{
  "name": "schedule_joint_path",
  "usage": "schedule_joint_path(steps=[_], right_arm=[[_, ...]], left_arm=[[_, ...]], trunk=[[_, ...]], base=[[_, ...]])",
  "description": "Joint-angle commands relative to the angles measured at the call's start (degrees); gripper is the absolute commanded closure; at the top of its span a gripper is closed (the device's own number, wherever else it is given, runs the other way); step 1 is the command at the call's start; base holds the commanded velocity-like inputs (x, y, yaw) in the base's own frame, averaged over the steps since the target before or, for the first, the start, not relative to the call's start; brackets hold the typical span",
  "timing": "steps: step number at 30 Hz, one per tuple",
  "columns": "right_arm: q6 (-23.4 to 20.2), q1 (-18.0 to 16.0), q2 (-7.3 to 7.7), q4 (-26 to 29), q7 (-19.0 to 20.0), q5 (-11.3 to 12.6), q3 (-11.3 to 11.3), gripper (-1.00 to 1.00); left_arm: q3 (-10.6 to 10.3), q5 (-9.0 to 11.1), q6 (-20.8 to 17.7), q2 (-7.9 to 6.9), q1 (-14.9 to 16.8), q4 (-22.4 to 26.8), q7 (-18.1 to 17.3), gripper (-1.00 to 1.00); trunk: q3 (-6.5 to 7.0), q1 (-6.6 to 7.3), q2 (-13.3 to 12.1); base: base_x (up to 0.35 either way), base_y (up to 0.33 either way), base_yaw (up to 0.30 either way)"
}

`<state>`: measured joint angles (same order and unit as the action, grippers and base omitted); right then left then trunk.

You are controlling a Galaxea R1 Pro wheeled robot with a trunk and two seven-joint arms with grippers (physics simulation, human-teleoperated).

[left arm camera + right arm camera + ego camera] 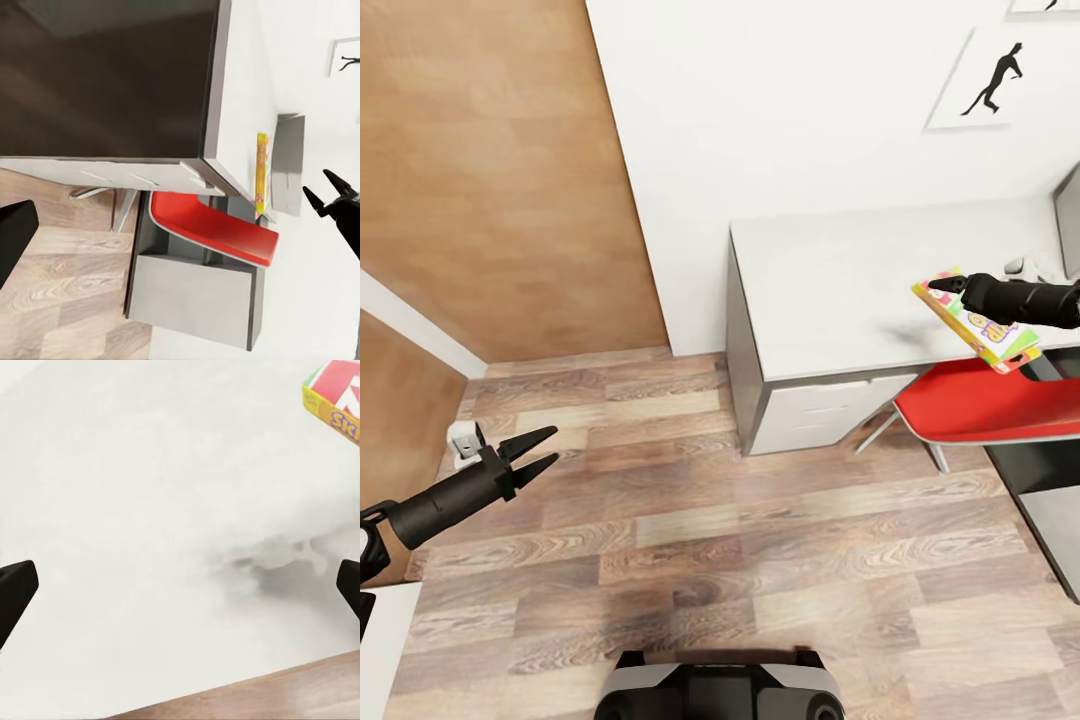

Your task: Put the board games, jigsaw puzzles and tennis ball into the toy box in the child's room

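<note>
left claw [545, 452] apart, empty | right claw also apart, empty | table [830, 290] cut off

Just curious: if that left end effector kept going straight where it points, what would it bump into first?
Probably the desk. The left end effector points across open floor toward it, though depth is hard to judge.

Left hand [545, 450] open — right (extended) open too
</note>
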<state>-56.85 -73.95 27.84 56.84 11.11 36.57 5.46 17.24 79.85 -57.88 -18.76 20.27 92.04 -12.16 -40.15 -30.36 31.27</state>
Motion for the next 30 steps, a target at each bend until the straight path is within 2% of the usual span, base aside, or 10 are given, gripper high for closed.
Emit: schedule_joint_path(steps=[1, 11, 23, 30], right_arm=[[0.51, -0.07, -0.06, -1.03, 0.61, -0.75, 0.05, -1.00], [3.99, 0.17, -0.07, -4.53, 0.66, -1.56, -0.19, -1.00], [5.45, 0.22, 0.19, -5.31, 0.56, -2.11, -0.11, -1.00], [7.02, 0.18, 1.36, -5.45, 0.49, -3.22, 0.12, -1.00]], left_arm=[[0.05, -0.52, -0.22, 0.01, 0.05, -0.02, -0.30, -1.00], [-0.05, -0.56, -0.22, 0.07, 0.10, 0.02, 1.18, -1.00], [-0.15, -0.57, -0.22, 0.16, 0.12, 0.06, 1.58, -1.00], [-0.17, -0.63, -0.22, 0.90, 0.12, 0.06, 1.68, -1.00]], trunk=[[-0.05, -0.03, 0.06], [-0.05, -0.03, 0.06], [-0.05, -0.03, 0.06], [-0.05, -0.03, 0.06]], base=[[0.045, 0.071, 0.000], [0.022, 0.034, 0.000], [0.005, 0.007, 0.000], [0.001, 0.002, 0.000]])
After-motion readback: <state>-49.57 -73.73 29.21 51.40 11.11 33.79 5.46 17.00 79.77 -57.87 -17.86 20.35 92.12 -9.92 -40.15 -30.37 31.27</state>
